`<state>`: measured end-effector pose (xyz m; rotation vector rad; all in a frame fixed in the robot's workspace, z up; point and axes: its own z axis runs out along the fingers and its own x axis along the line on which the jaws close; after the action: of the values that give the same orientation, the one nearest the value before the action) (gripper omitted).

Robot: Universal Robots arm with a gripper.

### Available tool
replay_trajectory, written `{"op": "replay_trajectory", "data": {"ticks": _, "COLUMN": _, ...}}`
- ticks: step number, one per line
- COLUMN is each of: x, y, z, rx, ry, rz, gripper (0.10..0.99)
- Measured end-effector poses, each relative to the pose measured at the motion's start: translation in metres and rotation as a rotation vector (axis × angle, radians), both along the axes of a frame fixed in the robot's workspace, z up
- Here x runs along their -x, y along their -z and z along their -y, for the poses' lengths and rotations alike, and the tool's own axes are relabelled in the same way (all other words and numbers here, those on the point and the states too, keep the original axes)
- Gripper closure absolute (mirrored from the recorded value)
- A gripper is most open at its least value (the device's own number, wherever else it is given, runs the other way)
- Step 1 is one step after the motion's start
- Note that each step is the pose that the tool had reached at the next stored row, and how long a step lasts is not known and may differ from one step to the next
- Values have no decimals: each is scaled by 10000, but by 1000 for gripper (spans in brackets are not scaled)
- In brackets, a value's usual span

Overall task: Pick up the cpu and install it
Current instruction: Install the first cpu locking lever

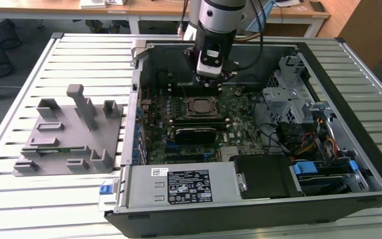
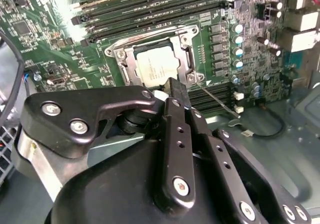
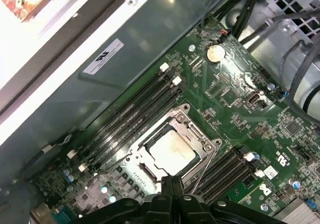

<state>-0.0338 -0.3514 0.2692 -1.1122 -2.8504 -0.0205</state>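
Already the cpu [image 3: 171, 151] sits in its socket frame [image 3: 136, 156], the closed, empty pincer [image 3: 172, 183] partly cropped.

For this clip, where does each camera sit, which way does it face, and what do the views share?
Exterior view: off the arm, above the table, looking down into the open PC case; the arm and gripper hang over the board.
Second wrist view: on the wrist, looking past the gripper at the cpu.
First wrist view: on the wrist, looking down at the cpu.
Shared: cpu in its socket.
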Motion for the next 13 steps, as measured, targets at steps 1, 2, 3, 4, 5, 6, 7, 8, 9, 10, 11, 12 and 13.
{"op": "replay_trajectory", "data": {"ticks": 1, "x": 1, "y": 1, "z": 0, "rx": -1, "ry": -140, "rz": 1, "gripper": 976}}
{"op": "replay_trajectory", "data": {"ticks": 2, "x": 1, "y": 1, "z": 0, "rx": -2, "ry": -313, "rz": 1, "gripper": 976}}
{"op": "replay_trajectory", "data": {"ticks": 3, "x": 1, "y": 1, "z": 0, "rx": -2, "ry": -491, "rz": 1, "gripper": 976}}
{"op": "replay_trajectory", "data": {"ticks": 4, "x": 1, "y": 1, "z": 0, "rx": -1, "ry": -689, "rz": 1, "gripper": 976}}
{"op": "replay_trajectory", "data": {"ticks": 5, "x": 1, "y": 1, "z": 0, "rx": -1, "ry": -868, "rz": 1, "gripper": 976}}
{"op": "replay_trajectory", "data": {"ticks": 6, "x": 1, "y": 2, "z": 0, "rx": -2, "ry": -1048, "rz": 0, "gripper": 976}}
{"op": "replay_trajectory", "data": {"ticks": 7, "x": 1, "y": 3, "z": 0, "rx": -2, "ry": -1227, "rz": 0, "gripper": 976}}
{"op": "replay_trajectory", "data": {"ticks": 8, "x": 1, "y": 3, "z": 0, "rx": -2, "ry": -1407, "rz": 1, "gripper": 976}}
{"op": "replay_trajectory", "data": {"ticks": 9, "x": 1, "y": 4, "z": 0, "rx": -1, "ry": -1588, "rz": 0, "gripper": 976}}
{"op": "replay_trajectory", "data": {"ticks": 10, "x": 1, "y": 4, "z": 0, "rx": -2, "ry": -1767, "rz": 1, "gripper": 976}}
{"op": "replay_trajectory", "data": {"ticks": 11, "x": 1, "y": 5, "z": 0, "rx": -2, "ry": -1948, "rz": 1, "gripper": 976}}
{"op": "replay_trajectory", "data": {"ticks": 12, "x": 1, "y": 5, "z": 0, "rx": -2, "ry": -2137, "rz": 1, "gripper": 976}}
{"op": "replay_trajectory", "data": {"ticks": 13, "x": 1, "y": 6, "z": 0, "rx": -2, "ry": -2318, "rz": 0, "gripper": 976}}
